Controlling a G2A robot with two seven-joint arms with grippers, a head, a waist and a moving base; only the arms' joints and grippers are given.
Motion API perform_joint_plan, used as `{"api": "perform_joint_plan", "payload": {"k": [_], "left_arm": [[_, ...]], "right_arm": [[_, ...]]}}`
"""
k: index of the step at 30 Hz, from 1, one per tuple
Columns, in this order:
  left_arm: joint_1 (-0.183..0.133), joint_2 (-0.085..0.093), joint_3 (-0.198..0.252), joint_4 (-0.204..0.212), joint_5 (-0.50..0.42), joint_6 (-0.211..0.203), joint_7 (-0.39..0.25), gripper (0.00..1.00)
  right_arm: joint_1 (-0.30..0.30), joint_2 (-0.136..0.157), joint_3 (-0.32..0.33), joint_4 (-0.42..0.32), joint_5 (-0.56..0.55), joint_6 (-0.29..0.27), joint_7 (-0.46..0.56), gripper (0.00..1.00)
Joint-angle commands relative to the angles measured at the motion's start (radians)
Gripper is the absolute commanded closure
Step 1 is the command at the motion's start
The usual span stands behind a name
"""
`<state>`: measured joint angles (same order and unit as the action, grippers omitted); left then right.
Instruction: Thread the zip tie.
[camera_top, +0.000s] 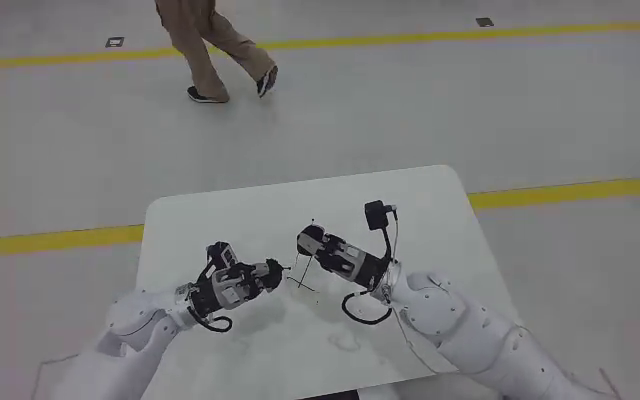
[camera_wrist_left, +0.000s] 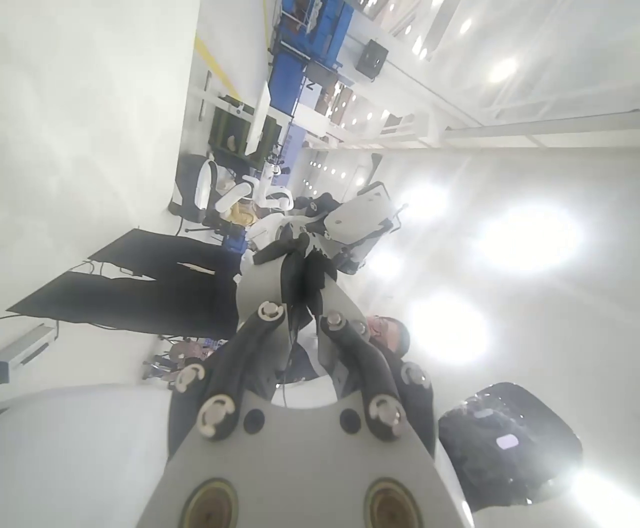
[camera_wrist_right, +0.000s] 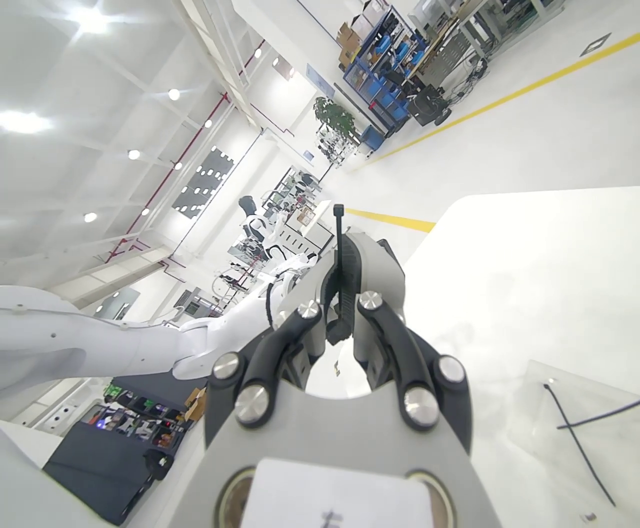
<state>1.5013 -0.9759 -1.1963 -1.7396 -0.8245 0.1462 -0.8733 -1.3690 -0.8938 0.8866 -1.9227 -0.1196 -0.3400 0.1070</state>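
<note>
1. Right gripper (camera_wrist_right: 346, 252): clamped on the zip tie (camera_wrist_right: 339, 225). The strap is pinched between the pads and the head end protrudes past the tips, above the table (camera_wrist_right: 525, 260).
2. Left gripper (camera_wrist_left: 300, 267): pads pressed together, near the right gripper. Contents cannot be confirmed.
3. Handling, as judged: light, thin, springy, slick plastic. Grip the strap close to the head to limit flex.
4. Spare ties (camera_wrist_right: 582, 425): crossed on the table.
</note>
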Motion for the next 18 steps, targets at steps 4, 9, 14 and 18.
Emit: {"api": "perform_joint_plan", "payload": {"k": [4, 9, 14, 18], "left_arm": [[0.015, 0.001, -0.007, -0.003, 0.073, -0.144, 0.002, 1.0], [0.049, 0.011, -0.032, 0.001, 0.247, -0.332, -0.035, 1.0], [0.06, 0.013, -0.027, 0.0, 0.354, -0.431, -0.03, 1.0], [0.055, 0.013, -0.02, -0.001, 0.435, -0.484, 0.003, 1.0]], "right_arm": [[0.0, 0.0, 0.0, 0.0, 0.0, 0.0, 0.0, 1.0], [0.0, 0.0, 0.0, 0.0, 0.0, 0.0, 0.0, 1.0], [0.0, 0.0, 0.0, 0.0, 0.0, 0.0, 0.0, 1.0], [0.0, 0.0, 0.0, 0.0, 0.0, 0.0, 0.0, 1.0]]}}
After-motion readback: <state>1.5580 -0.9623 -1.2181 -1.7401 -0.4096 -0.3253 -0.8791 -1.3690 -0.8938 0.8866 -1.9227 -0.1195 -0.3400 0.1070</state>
